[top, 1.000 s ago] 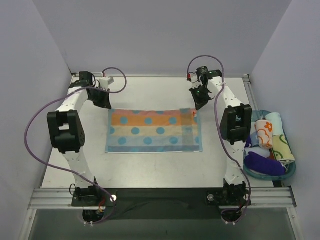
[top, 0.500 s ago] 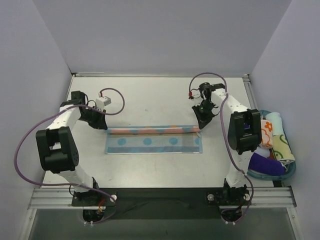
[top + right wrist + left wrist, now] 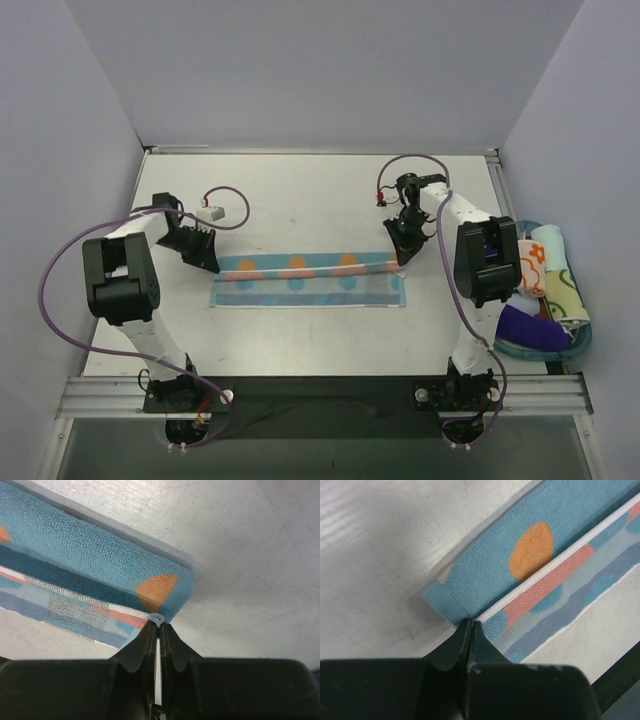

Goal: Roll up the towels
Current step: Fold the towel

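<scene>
Some of the blue dotted towel (image 3: pixel 300 290) hidden under its own doubled-over strip. Far right, partly screened by the right arm (image 3: pixel 485 262): basket (image 3: pixel 586 340) packed with rolled cloths, white-and-orange towel (image 3: pixel 530 265) and purple cloth (image 3: pixel 530 328) among them, others hard to sort out. Blue one mid-table (image 3: pixel 300 195), flat, long axis running left to right. Left gripper (image 3: pixel 470 622) clamped on the fold's left end, right gripper (image 3: pixel 158 625) pinched tight on its right corner.
</scene>
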### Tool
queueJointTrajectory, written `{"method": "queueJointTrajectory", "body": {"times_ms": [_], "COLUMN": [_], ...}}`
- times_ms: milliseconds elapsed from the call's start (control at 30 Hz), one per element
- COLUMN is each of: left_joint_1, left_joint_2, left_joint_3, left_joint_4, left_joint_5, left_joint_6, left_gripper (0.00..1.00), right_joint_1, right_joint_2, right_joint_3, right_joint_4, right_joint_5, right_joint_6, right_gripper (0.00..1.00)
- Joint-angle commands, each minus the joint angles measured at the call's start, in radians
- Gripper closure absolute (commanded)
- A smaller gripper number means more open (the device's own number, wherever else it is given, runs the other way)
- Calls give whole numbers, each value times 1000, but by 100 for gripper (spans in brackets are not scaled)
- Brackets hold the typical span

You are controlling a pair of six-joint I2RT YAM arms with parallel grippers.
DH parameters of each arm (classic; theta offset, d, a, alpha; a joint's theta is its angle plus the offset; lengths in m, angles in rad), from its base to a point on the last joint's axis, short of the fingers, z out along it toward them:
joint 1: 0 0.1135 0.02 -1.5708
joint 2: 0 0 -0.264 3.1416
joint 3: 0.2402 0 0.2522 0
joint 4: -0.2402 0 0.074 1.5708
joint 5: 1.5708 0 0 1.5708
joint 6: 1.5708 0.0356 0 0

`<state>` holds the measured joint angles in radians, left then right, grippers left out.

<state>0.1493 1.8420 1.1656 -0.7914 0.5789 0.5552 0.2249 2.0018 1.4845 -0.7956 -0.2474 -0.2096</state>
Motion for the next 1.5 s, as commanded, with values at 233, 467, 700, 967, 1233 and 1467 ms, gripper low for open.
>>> {"method": "queueJointTrajectory", "body": {"times_ms": [233, 467, 700, 967, 1233, 1467], "left_joint_1": [13, 15, 12, 10, 10, 9], "left_joint_2": [-92, -191, -164, -32, -7, -18], "left_joint_3": [160, 141, 25, -47, -29, -17], "left_joint_4": [-118, -221, -188, -75, -60, -71], "left_joint_5": [32, 30, 6, -25, -10, 9], "left_joint_6": [11, 92, 117, 75, 40, 20], "left_gripper": [100, 100, 100, 100, 100, 100], "right_joint_1": [8, 16, 56, 80, 60, 53], "right_joint_2": [-83, -181, -167, -52, -8, -21], "right_joint_3": [117, 22, -148, -202, -149, -96], "right_joint_4": [-131, -174, -91, -7, 4, -17], "right_joint_5": [43, 40, 40, 62, 114, 102], "right_joint_6": [-10, -14, 9, 35, 22, 21], "right_gripper": [100, 100, 100, 100, 100, 100]}}
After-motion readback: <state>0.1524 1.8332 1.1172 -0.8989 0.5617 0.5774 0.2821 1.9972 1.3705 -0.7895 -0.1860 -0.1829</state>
